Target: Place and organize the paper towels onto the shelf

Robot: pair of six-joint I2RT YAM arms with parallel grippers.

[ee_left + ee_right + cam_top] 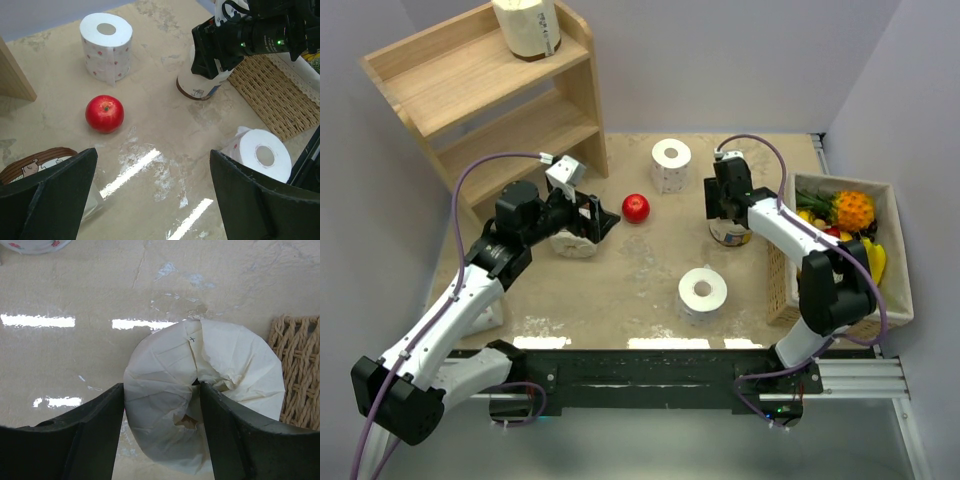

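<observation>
My right gripper [728, 207] is closing on a cream wrapped paper towel roll [731, 234] that stands on the table beside the basket. In the right wrist view the gripper [160, 412] straddles the roll's [165, 372] wall, one finger outside and one in the core. My left gripper [592, 220] is open and empty [152, 195], just above another wrapped roll [570, 243], which shows at its left finger [27, 162]. Bare white rolls stand at the back [671, 165] and at the front [702, 292]. A third wrapped roll [527, 28] stands on the wooden shelf's [500, 110] top tier.
A red apple [636, 208] lies between my left gripper and the back white roll. A wicker basket [782, 285] of fruit stands at the right edge, close to my right gripper. Something white [488, 316] shows under my left arm.
</observation>
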